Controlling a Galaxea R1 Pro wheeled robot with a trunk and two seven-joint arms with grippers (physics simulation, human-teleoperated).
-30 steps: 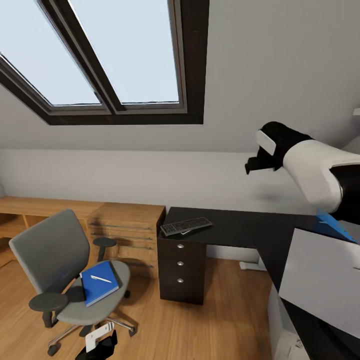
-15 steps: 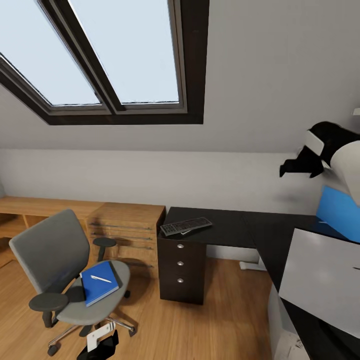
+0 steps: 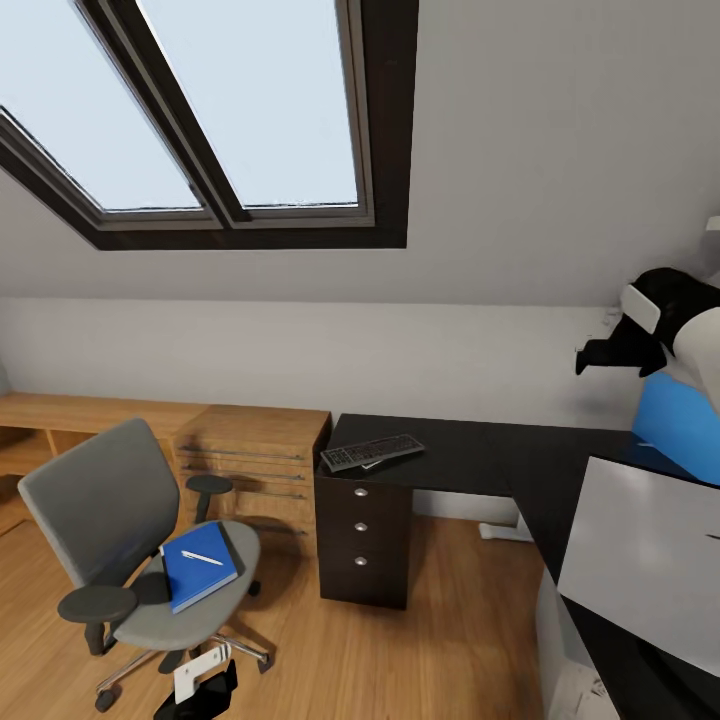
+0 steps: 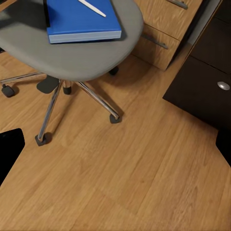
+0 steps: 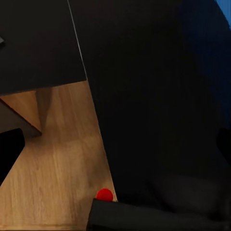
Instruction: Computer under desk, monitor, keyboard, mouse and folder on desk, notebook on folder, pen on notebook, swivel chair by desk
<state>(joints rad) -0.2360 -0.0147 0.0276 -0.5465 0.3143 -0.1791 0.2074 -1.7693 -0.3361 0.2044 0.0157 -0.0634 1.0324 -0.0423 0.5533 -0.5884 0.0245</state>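
1. The chair (image 3: 130, 540) stands at the left, apart from the bench (image 3: 470, 455); it has not moved over the last second. On its seat lies the blue folder (image 3: 198, 566) with the white pen (image 3: 201, 558) on top, and a dark notebook (image 3: 153, 588) seems to sit beside it.
2. The left end effector (image 3: 195, 690) hangs low near the chair base; its fingers frame the left wrist view at the edges, so it reads as spread and empty.
3. The keyboard (image 3: 372, 452) lies on the bench corner above the drawers, unmoved.
4. The right arm has swung from mid-picture to the far right; its end effector (image 3: 598, 358) now hovers above the bench wing, and whether it is spread cannot be told.
5. With the arm out of the way, a blue panel (image 3: 678, 425) and a white slab (image 3: 645, 560), perhaps the monitor's back, show at the right.
6. Judgement: the right arm is lowering toward the bench wing, and the folder, notebook and pen have yet to be carried over.
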